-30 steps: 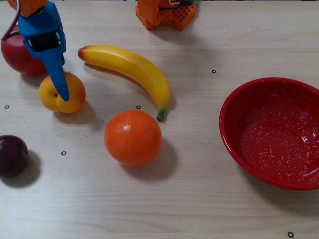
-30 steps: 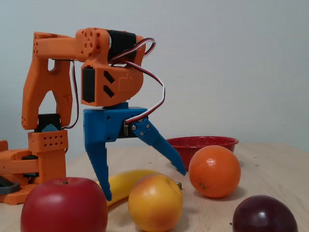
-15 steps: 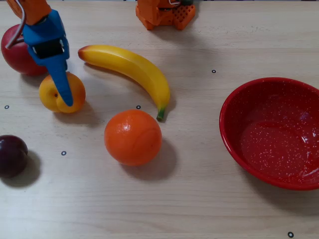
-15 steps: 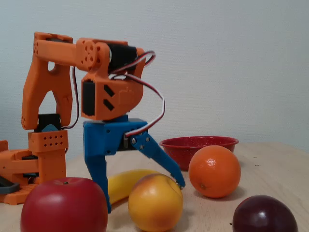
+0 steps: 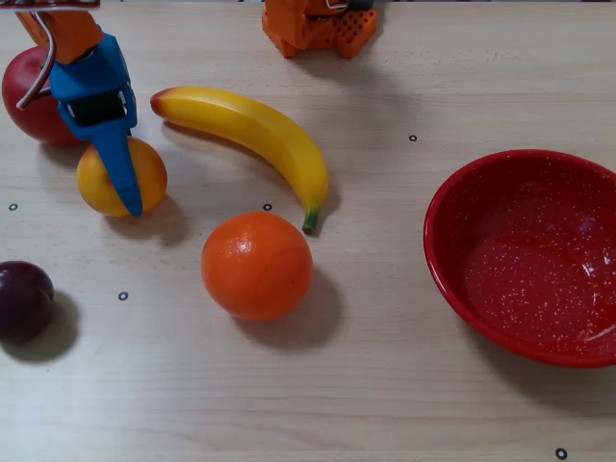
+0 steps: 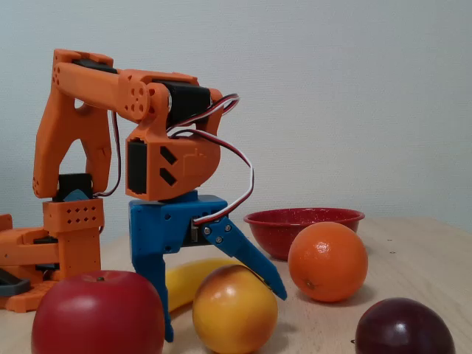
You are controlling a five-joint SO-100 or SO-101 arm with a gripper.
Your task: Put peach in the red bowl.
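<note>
So the blue gripper (image 6: 221,313) is down around the peach (image 6: 234,310) with its jaws spread wide, one finger on each side of the fruit. In the side-on fixed view the straight finger (image 6: 156,299) drops behind the red apple (image 6: 97,313) on the left, and the angled finger (image 6: 254,265) slants down over the peach's upper right. It looks like it's straddling the peach rather than squeezing it; I can't tell if either finger actually touches.

From the top-down fixed view, the peach (image 5: 144,178) sits on the wooden table (image 5: 385,385) at the far left, with the gripper (image 5: 120,183) right over it and one blue finger (image 5: 122,173) crossing its middle. The apple (image 5: 29,96) is just behind it at the left edge, partly under the orange arm (image 5: 63,29).

The red bowl (image 5: 452,279) is way over on the right, well apart from the peach, with speckles inside and nothing in it. Between them are a banana (image 5: 250,135), lying diagonally, and a big orange (image 5: 257,266) just below the banana's stem end. A dark plum (image 5: 24,300) sits at the left edge, near the front. The arm's orange base (image 5: 318,24) is at the top centre.
</note>
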